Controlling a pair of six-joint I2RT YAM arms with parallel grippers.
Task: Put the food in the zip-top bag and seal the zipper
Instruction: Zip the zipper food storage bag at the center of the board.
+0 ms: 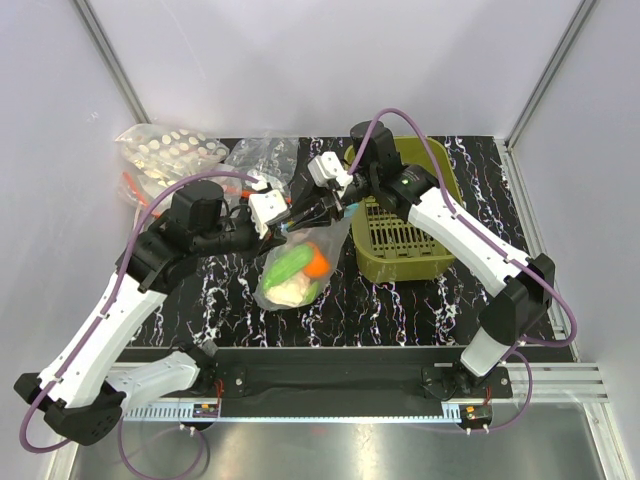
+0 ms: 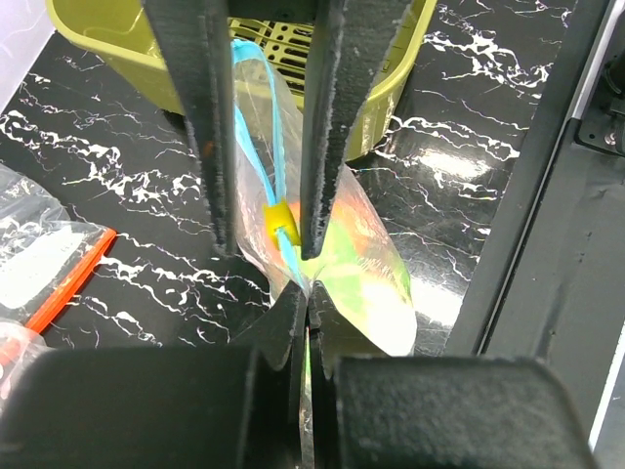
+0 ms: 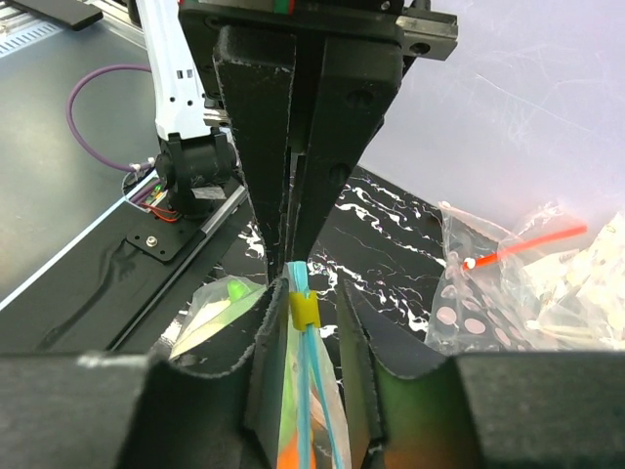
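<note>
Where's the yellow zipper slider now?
Left wrist view: yellow slider sits on the teal zipper between the right gripper's fingers, ahead of the left gripper.

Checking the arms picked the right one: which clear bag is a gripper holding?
The zip-top bag with the teal-blue zipper and food inside, pinched by the left gripper; the white-pieces bag and red-strip bag lie behind it.

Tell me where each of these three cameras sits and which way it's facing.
Top external: high behind the bases, looking down on the table; left arm and right arm meet over the zip-top bag.
Left wrist: faces the green basket; shut left fingers at the bottom.
Right wrist: faces the table's left side; right fingers flank the yellow slider.
Both wrist views share the slider and bag.
</note>
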